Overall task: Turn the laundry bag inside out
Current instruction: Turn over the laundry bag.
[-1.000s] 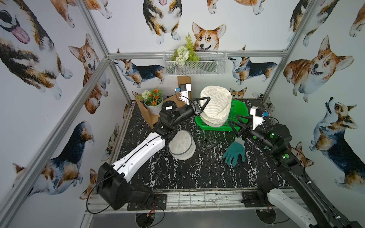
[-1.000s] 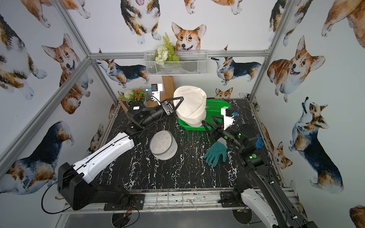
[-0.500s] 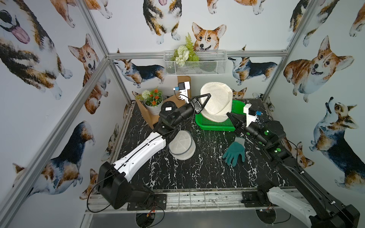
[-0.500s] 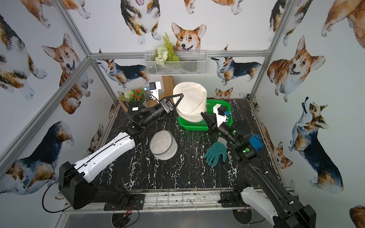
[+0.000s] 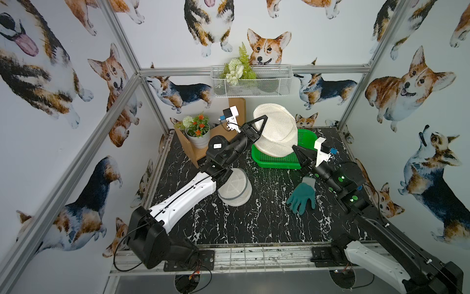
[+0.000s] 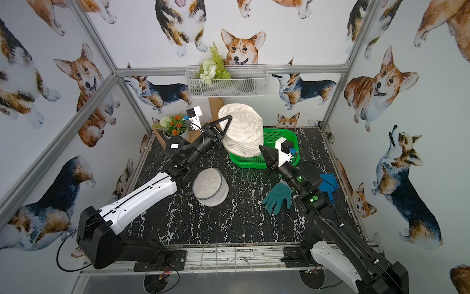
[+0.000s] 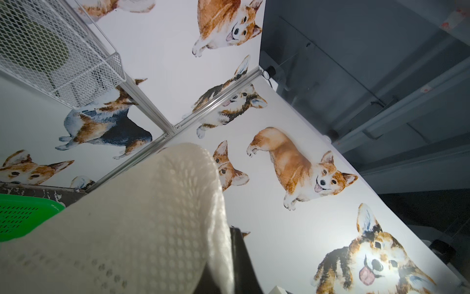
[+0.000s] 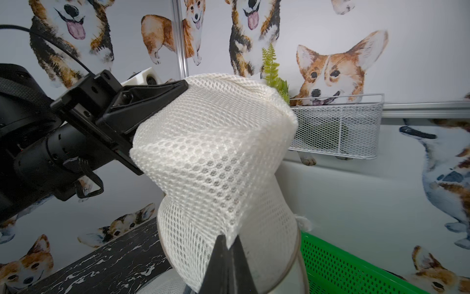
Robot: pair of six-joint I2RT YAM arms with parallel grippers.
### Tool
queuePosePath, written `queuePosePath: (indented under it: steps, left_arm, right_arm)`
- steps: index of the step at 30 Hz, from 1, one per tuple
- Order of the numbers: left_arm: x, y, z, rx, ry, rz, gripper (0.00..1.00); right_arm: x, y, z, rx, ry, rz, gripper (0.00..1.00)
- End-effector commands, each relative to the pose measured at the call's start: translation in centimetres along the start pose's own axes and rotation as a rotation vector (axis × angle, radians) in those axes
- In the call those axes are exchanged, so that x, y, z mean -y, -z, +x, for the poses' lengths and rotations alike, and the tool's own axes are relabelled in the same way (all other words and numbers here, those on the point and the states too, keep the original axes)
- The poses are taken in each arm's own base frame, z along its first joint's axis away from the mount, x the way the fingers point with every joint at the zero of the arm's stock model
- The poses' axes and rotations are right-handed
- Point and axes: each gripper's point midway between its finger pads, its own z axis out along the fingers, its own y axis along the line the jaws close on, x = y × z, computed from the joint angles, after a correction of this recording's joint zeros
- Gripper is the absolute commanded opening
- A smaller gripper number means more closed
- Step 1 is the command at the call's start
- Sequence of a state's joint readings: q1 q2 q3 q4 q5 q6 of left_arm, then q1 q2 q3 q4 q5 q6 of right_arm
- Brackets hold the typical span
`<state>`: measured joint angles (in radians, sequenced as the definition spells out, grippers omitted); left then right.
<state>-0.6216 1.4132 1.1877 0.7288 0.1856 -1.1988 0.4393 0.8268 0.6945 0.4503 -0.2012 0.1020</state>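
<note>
in both top views the white mesh laundry bag (image 5: 276, 132) was held up at upper centre of the frame, over the green perforated plastic basket (image 5: 277, 163) on the black marbled worktop (image 5: 254, 224). the left fingers (image 8: 178, 89) were clamped on its upper edge, and the right fingers (image 8: 227, 252) were pinched together on its lower hem.

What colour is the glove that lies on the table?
The glove is dark teal, with a grey cuff. It shows best in a top view.
</note>
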Motion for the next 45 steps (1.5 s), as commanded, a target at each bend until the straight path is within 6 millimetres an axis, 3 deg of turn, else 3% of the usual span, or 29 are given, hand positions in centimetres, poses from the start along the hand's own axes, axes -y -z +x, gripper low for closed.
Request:
queuePosePath:
  steps: [1, 6, 16, 22, 24, 30, 35, 38, 40, 45]
  left_arm:
    - [2.0, 0.4, -3.2, 0.151, 0.043, 0.057, 0.0]
    - [2.7, 0.0, -3.7, 0.172, 0.087, 0.084, 0.0]
    - [3.5, -0.6, -3.1, 0.16, 0.148, 0.138, 0.0]
    - [3.1, -0.4, -3.1, 0.171, 0.144, 0.128, 0.0]
    - [2.7, -0.4, -3.0, 0.173, 0.147, 0.12, 0.0]
    - [1.9, -0.8, -2.4, 0.161, 0.157, 0.114, 0.0]
    - [1.3, -1.4, -1.4, 0.141, 0.176, 0.113, 0.0]
    - [1.2, -1.5, -1.1, 0.134, 0.188, 0.111, 0.0]
    - [1.2, -1.4, -1.1, 0.128, 0.188, 0.108, 0.0]
    - [0.6, -1.3, -0.9, 0.058, 0.169, 0.088, 0.0]
  right_arm:
    - [2.2, 1.1, 0.2, -0.002, 0.024, 0.121, 0.0]
    - [2.1, 1.5, 1.2, -0.035, 0.025, 0.093, 0.0]
    - [-3.3, -4.6, 3.0, -0.067, -0.035, -0.166, 0.0]
    - [-5.9, -5.7, 3.5, -0.061, -0.072, -0.243, 0.0]
    - [-6.6, -6.2, 4.6, -0.089, -0.078, -0.26, 0.0]
    - [-6.8, -6.3, 4.5, -0.09, -0.084, -0.259, 0.0]
    - [-8.6, -7.0, 3.2, -0.045, -0.087, -0.293, 0.0]
    - [-8.1, -7.0, 2.5, -0.014, -0.1, -0.253, 0.0]
    - [-6.7, -6.3, 2.5, -0.008, -0.09, -0.18, 0.0]
    - [-0.5, -3.0, 3.4, -0.1, -0.168, 0.02, 0.36]
